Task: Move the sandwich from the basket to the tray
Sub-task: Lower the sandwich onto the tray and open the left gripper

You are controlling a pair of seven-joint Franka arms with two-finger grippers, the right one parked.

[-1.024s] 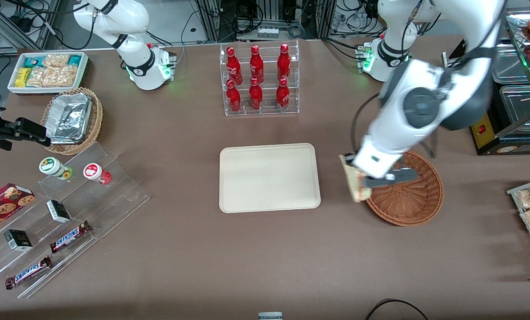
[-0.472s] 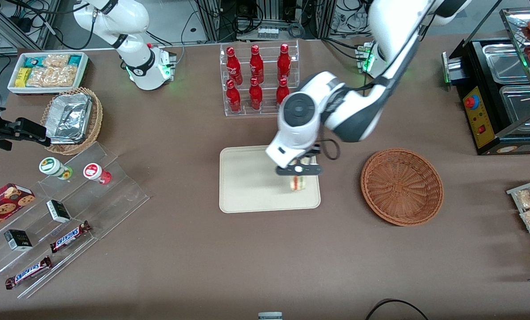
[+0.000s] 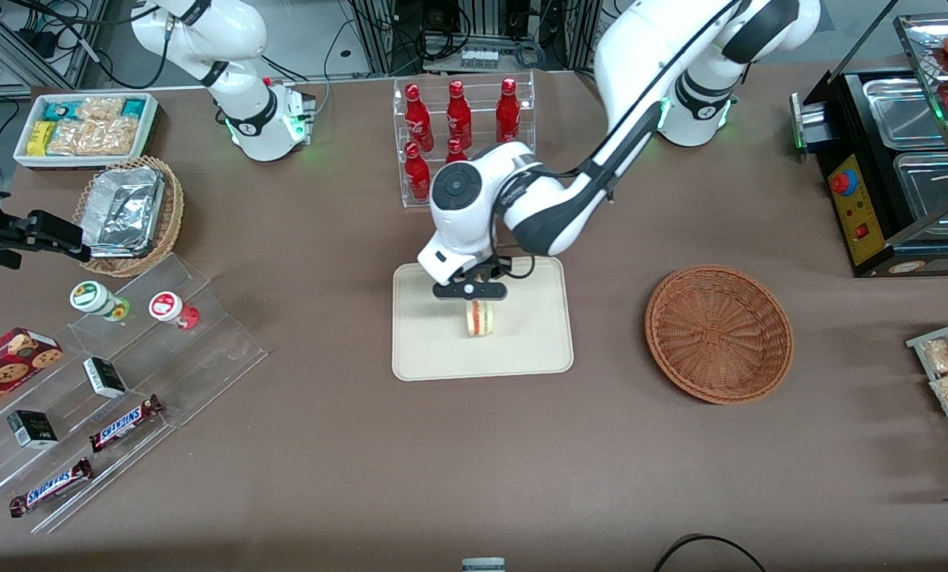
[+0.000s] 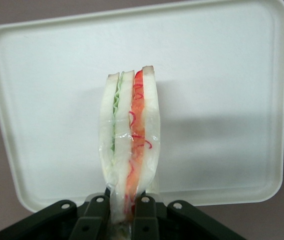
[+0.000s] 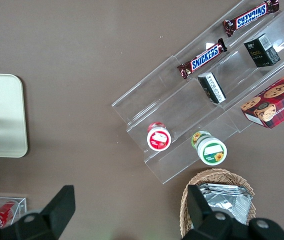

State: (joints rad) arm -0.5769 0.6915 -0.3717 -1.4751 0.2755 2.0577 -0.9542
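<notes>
My gripper (image 3: 471, 292) hangs above the middle of the cream tray (image 3: 434, 353), shut on the sandwich (image 3: 479, 318). The wrapped wedge (image 4: 130, 135) shows pale bread with green and orange-red layers, pinched at its narrow end between the black fingers (image 4: 96, 220). It is held on edge over the tray (image 4: 221, 100), and I cannot tell whether it touches the surface. The reddish-brown wicker basket (image 3: 718, 333) stands beside the tray toward the working arm's end, with nothing in it.
A clear rack of red bottles (image 3: 462, 143) stands just farther from the front camera than the tray. Toward the parked arm's end are a tan basket of foil trays (image 3: 129, 213), a snack box (image 3: 86, 127) and an acrylic stand with candy bars (image 3: 124, 421).
The arm carried the sandwich out of the basket, across the table and over the tray, then on toward the tray's middle. The basket now holds nothing.
</notes>
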